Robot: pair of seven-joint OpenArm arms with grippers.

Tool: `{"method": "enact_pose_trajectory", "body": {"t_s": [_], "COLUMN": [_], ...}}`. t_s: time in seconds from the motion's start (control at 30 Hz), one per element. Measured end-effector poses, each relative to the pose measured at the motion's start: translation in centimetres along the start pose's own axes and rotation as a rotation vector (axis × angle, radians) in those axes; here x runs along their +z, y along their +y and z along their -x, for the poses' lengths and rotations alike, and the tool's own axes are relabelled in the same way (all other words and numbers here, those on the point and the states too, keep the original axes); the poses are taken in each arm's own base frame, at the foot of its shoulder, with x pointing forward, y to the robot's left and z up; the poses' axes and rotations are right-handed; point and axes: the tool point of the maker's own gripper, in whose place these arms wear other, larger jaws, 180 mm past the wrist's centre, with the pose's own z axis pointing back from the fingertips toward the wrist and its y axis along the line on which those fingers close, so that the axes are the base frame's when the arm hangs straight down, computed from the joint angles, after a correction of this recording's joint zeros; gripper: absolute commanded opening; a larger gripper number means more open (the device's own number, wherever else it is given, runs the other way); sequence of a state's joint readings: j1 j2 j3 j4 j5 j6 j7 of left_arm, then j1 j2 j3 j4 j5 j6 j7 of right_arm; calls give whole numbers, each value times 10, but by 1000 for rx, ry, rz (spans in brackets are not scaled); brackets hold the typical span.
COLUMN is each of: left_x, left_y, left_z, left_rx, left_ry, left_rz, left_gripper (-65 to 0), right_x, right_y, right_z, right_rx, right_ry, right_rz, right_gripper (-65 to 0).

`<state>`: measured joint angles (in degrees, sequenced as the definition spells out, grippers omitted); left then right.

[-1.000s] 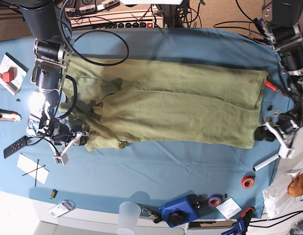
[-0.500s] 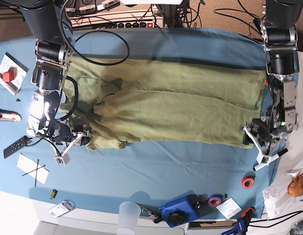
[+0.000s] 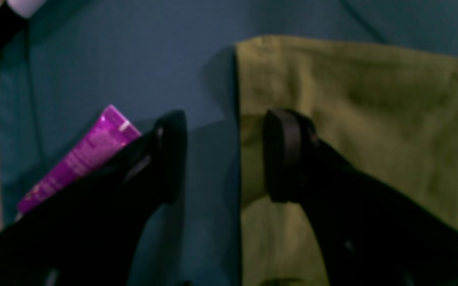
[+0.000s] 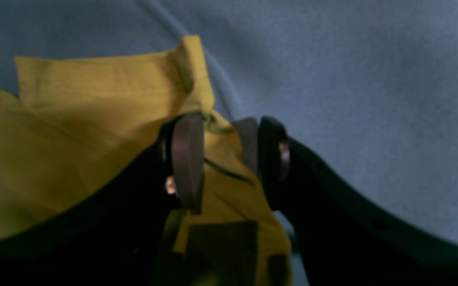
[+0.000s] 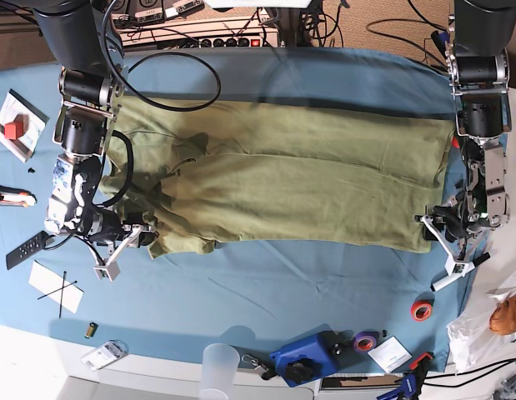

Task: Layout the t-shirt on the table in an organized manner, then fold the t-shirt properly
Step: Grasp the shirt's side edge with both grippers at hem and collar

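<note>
T-shirt [image 5: 299,179] lies spread lengthwise across the middle of the surface [image 5: 266,292], in the base view. Right end effector [image 5: 124,246] sits at the shirt's left end, near corner, a fold of the fabric between its fingers. Left end effector [image 5: 445,237] sits at the right end's near corner, one finger over the hem, the other over bare surface. Tape roll [image 5: 422,310] lies near that corner, toward the front edge. Remote [image 5: 26,250] lies left of the right end effector.
</note>
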<state>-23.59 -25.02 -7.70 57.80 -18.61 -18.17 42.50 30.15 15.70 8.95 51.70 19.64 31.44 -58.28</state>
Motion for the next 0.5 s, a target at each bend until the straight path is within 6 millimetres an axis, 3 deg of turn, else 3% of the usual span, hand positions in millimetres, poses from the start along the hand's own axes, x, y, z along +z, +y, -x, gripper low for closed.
{"method": "enact_pose_trajectory", "body": {"t_s": [0.2,0.3,0.37,0.5], "left_x": [-3,-4,-5,-6], "left_y": [-8,-13,-18,-26], "left_z": [2,-1,-2,-3], "left_rx": [19,41,51,59], "left_ry": [-26,-41,-50,-59], "left_rz": [93,113,126,149], "left_gripper": [-401,-460,-533,-650], "right_x": [0,0,-1,-1], "right_y": [11,11,11,11], "right_z": [1,2,3,4], "right_rx": [15,14,13,13], "right_ry": [-1,4,6,7], "right_rz": [-62,-61,-61,-61], "right_gripper": [-436,-556,-631,-650]}}
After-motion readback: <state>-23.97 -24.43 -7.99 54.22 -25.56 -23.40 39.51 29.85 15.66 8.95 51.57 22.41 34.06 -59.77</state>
